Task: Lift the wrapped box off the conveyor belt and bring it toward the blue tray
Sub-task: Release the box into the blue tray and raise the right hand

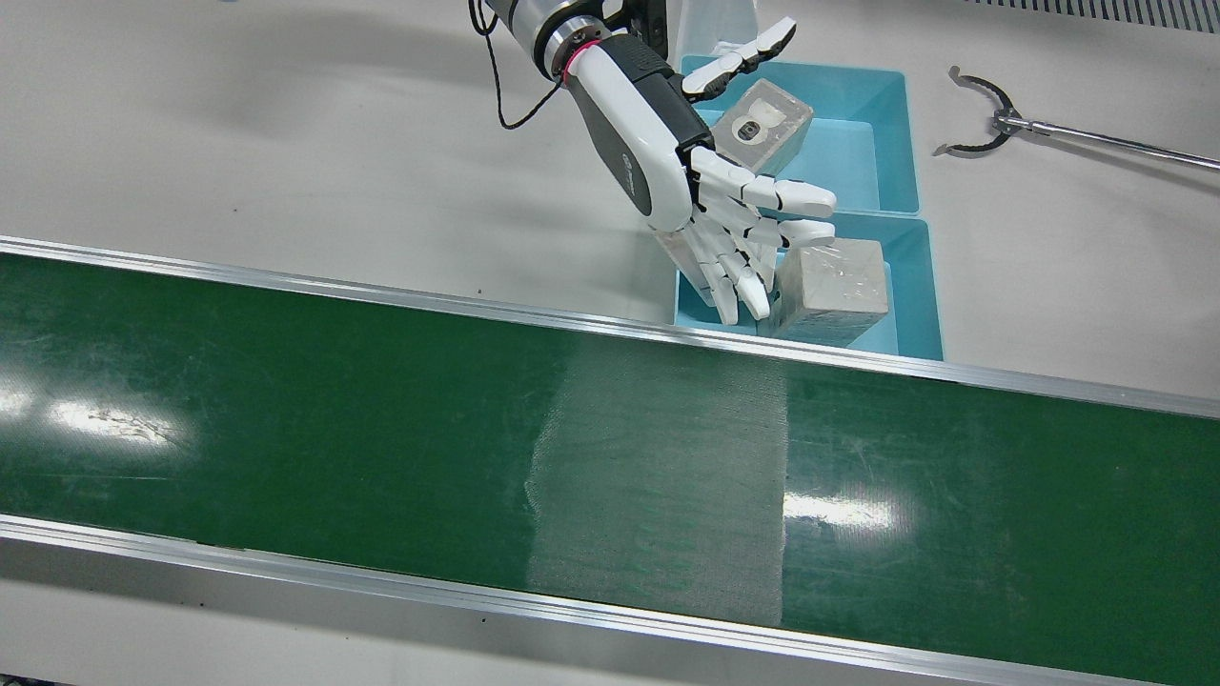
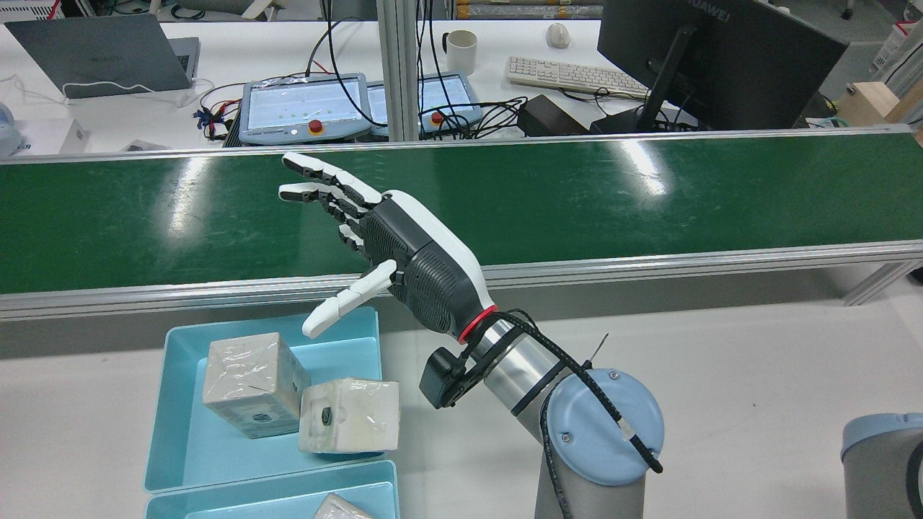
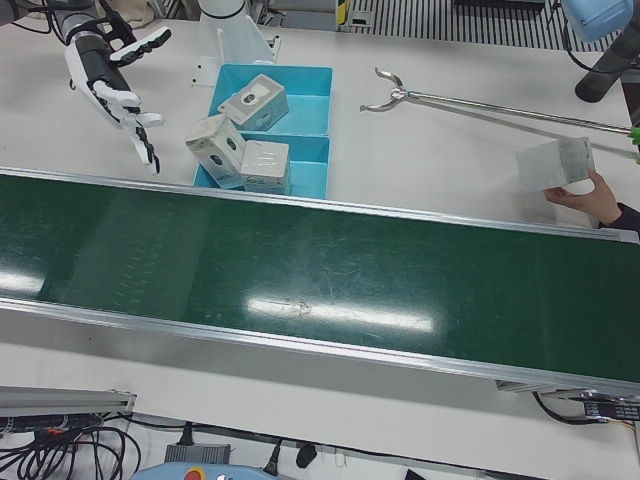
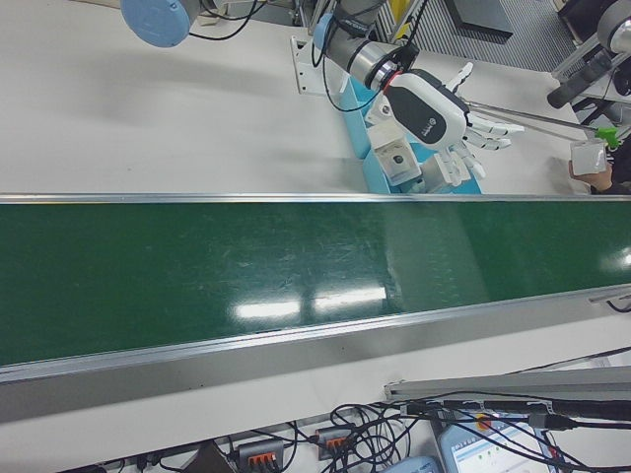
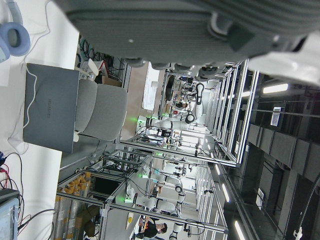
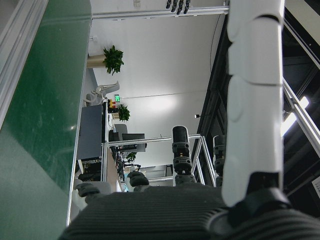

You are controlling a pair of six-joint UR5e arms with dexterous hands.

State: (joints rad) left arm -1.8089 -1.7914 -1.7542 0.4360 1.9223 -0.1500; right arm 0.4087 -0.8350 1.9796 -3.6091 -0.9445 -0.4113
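1. Conveyor belt (image 1: 286, 410): bare; no box lay on it.
2. Right hand (image 1: 696, 181): empty, fingers spread, above the belt's far rail beside the blue tray (image 1: 915, 286).
3. Stored boxes (image 1: 839, 286): lay inside the tray.
4. Wrapped box (image 3: 555, 165): held off the belt by a person's hand (image 3: 598, 200). Probably light and stiff with slippery film; best gripped across opposite flat faces.
5. Left hand (image 5: 165, 25): whether open or closed could not be told.
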